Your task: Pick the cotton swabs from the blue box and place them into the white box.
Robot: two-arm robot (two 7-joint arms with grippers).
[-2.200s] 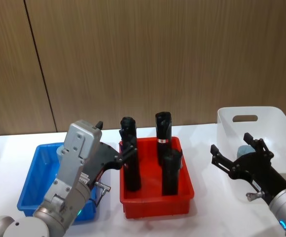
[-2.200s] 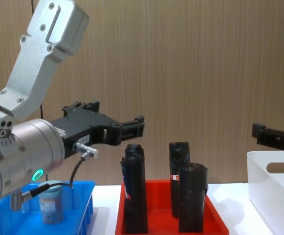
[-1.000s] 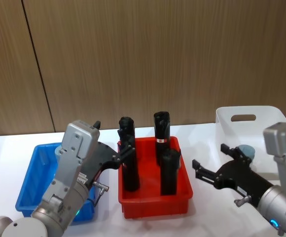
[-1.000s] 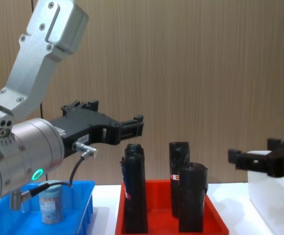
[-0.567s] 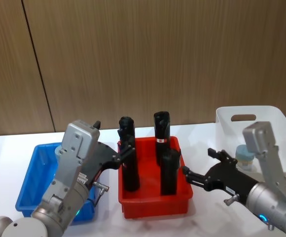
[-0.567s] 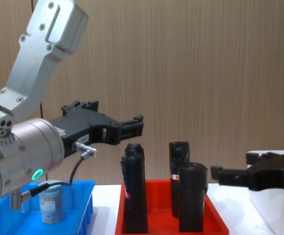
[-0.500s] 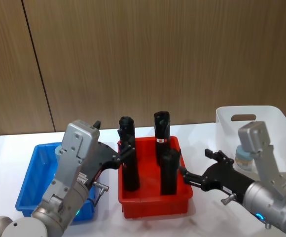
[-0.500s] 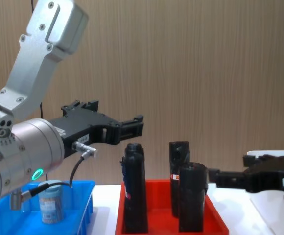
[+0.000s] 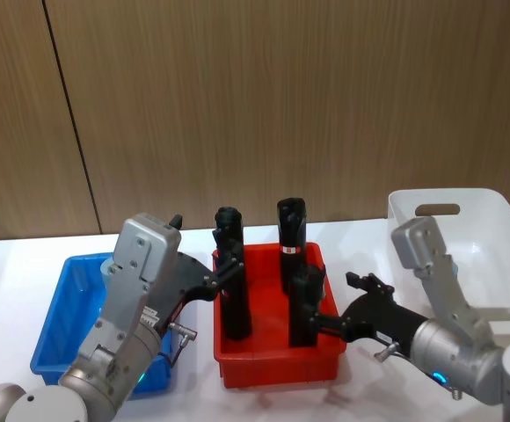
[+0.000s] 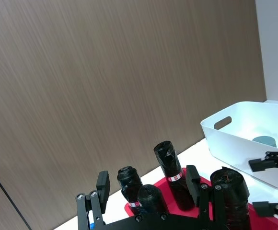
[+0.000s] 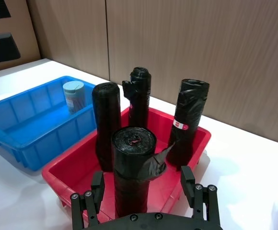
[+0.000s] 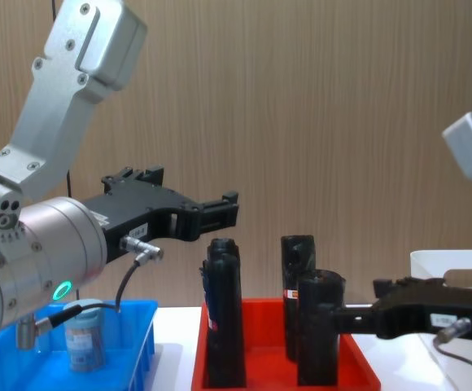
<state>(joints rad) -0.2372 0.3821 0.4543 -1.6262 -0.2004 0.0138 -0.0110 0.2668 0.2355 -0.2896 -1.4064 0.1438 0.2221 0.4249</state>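
With one swab tub standing at the far end of the blue box, the right gripper, fingers spread, hung at the red tray's right edge beside the black rolls and risked toppling them; the left gripper, also spread, idled between the blue box and the red tray.

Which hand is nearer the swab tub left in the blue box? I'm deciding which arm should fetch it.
Left. The left hand hovers beside the blue box holding the tub; the right hand is over the red tray.
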